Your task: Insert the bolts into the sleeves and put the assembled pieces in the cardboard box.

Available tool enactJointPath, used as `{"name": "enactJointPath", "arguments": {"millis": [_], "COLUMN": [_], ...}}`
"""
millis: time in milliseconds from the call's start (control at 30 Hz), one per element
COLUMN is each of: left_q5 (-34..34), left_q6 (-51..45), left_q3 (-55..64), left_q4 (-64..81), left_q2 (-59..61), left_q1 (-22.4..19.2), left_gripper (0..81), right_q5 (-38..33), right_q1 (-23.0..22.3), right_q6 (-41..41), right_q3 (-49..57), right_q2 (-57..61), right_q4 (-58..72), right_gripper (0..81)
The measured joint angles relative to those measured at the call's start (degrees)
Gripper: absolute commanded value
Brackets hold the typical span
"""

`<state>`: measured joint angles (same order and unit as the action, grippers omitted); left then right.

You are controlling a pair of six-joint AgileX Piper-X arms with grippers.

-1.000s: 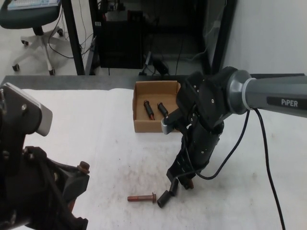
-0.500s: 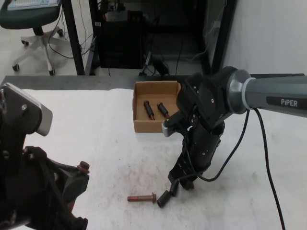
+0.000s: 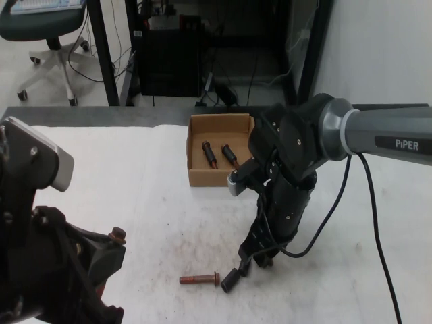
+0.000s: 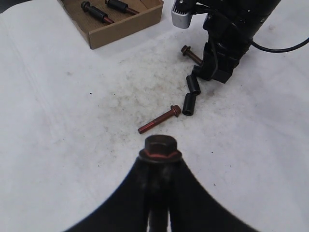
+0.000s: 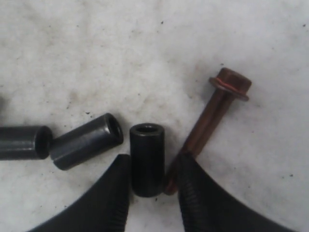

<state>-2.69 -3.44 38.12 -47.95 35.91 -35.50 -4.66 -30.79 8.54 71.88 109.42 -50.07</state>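
Left gripper (image 4: 158,169) over bench's (image 3: 135,169) front left corner, clenched on gripped bolt (image 4: 160,146); coppery, hex flanged head. Loose bolt (image 3: 199,278) flat near front edge, outer sleeve (image 3: 231,279) just beside its head. Cardboard box (image 3: 206,177) toward back edge, two assembled pieces (image 3: 209,154) inside. Right wrist view shows what high view hides: right gripper (image 5: 154,166) parted, ribbed pads (image 5: 203,203) straddling smooth black tubular sleeve (image 5: 147,150); second bolt's (image 5: 215,116) tip at one pad; middle sleeve (image 5: 87,140) just beside.
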Motion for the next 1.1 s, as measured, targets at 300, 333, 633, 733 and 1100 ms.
{"name": "enactJointPath", "arguments": {"millis": [300,333,633,733,1100], "left_q5": [0.00,0.00,0.24,0.33,0.33], "left_q6": [0.86,0.86,0.86,0.86,0.86], "left_q3": [0.00,0.00,0.00,0.00,0.00], "left_q4": [0.00,0.00,0.00,0.00,0.00], "left_q2": [0.00,0.00,0.00,0.00,0.00], "left_q1": [0.00,0.00,0.00,0.00,0.00], "left_gripper": [0.3,0.3,0.3,0.3,0.3], "right_q5": [-0.35,-0.37,-0.54,-0.52,-0.52], "right_q1": [0.00,0.00,0.00,0.00,0.00], "right_q6": [5.62,5.61,5.97,5.93,5.93], "right_q3": [0.00,0.00,0.00,0.00,0.00], "right_q2": [0.00,0.00,0.00,0.00,0.00], "right_q4": [0.60,0.74,0.86,0.83,0.58], "right_gripper": [31.2,31.2,19.2,0.3,0.8]}}
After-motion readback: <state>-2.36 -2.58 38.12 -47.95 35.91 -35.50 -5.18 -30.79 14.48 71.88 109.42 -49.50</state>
